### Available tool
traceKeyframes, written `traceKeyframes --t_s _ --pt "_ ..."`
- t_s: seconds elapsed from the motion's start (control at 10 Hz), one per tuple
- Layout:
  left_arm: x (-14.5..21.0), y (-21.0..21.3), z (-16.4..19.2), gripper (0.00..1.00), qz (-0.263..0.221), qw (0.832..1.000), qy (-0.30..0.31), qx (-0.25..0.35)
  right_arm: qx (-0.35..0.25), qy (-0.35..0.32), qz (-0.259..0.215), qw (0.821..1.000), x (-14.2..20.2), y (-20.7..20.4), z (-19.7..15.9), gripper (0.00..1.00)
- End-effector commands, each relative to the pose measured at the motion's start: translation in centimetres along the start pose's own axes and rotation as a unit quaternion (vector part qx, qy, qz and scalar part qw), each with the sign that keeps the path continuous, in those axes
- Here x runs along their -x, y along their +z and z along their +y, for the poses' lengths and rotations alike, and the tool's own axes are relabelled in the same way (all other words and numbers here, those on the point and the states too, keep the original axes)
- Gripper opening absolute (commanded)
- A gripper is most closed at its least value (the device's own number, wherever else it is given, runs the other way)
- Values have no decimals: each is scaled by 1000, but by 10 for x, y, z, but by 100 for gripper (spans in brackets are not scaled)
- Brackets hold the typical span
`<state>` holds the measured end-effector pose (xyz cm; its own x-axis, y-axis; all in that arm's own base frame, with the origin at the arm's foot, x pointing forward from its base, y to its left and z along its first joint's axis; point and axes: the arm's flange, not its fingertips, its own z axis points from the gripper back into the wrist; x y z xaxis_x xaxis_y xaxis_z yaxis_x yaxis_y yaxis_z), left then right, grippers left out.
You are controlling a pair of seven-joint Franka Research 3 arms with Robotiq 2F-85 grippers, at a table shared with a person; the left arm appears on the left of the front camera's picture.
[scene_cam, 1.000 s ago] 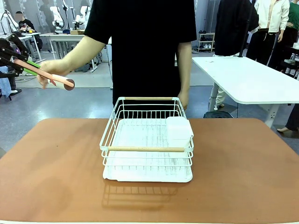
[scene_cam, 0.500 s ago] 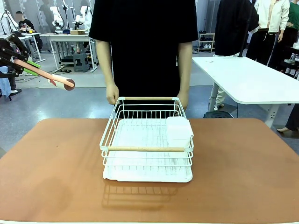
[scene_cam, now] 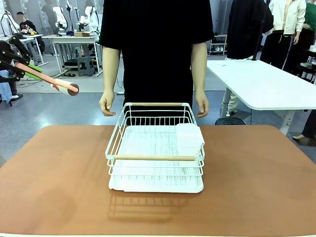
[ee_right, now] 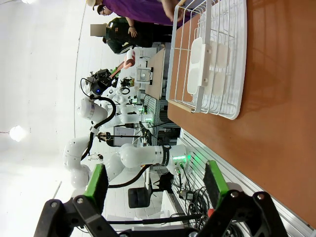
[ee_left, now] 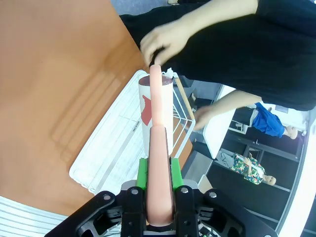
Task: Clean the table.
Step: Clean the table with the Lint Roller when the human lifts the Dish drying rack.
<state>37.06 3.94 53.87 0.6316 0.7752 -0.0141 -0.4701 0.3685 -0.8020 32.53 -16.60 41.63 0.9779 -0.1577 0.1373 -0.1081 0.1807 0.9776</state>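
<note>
The table (scene_cam: 49, 187) has a reddish-brown top. My left gripper (scene_cam: 12, 61) hangs high off its far left corner, shut on the handle of a pink long-handled utensil (scene_cam: 52, 81) whose dark round end points toward the person. In the left wrist view the green pads (ee_left: 142, 172) of the gripper (ee_left: 159, 170) clamp the pink handle (ee_left: 157, 123), which runs out over the table (ee_left: 54, 74). My right gripper (ee_right: 157, 190) stands open with nothing between its fingers, well off the table (ee_right: 276, 98).
A white wire rack (scene_cam: 154, 158) with wooden handles stands mid-table on a white tray, a white container (scene_cam: 189, 136) in its right rear corner. A person stands at the far edge, hands (scene_cam: 107, 104) hanging just behind the rack. A white-topped table (scene_cam: 261, 84) stands back right.
The person's hand has drawn back from the utensil's end and dropped to their side behind the rack. My left gripper and the utensil have stayed put.
</note>
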Motion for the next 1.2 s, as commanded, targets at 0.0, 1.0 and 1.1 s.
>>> traceKeyframes --t_s 0.0,1.0,1.1 --pt "0 1 -1 5 -4 1000 -1 -2 -1 3 -1 1000 1 0 2 100" --pt "0 1 -1 5 -4 1000 -1 -2 -1 3 -1 1000 1 0 2 100" --pt "0 1 -1 5 -4 1000 -1 -2 -1 3 -1 1000 1 0 2 100"
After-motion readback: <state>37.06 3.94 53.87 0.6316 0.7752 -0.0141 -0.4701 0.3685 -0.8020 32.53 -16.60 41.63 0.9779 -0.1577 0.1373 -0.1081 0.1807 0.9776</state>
